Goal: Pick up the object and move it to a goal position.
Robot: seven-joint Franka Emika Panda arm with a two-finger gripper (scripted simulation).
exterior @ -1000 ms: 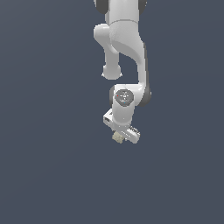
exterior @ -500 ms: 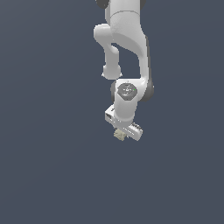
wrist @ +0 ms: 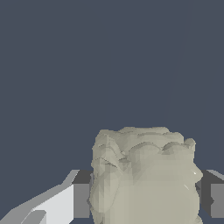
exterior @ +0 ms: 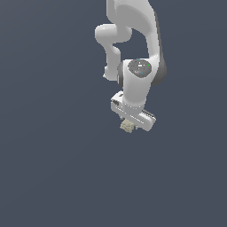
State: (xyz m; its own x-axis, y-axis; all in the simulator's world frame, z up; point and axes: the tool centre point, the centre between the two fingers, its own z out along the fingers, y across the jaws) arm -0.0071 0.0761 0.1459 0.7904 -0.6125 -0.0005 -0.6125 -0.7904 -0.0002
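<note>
Protruding just below the white gripper (exterior: 131, 120) in the exterior view, the object (exterior: 127, 126) is a small tan-beige chunk, narrower than the gripper's body. In the wrist view the object (wrist: 144, 177) fills the space between the two dark finger pads (wrist: 81, 194), which press against its opposite sides, so the gripper (wrist: 146, 197) is clamped on it. Its surface is lumpy and rock-like, with rounded bumps along one edge and a roughly blocky outline. The arm (exterior: 137, 53) is smooth, glossy white with grey joints. The background (exterior: 48, 168) is a plain dark blue-grey. No lettering is legible.
</note>
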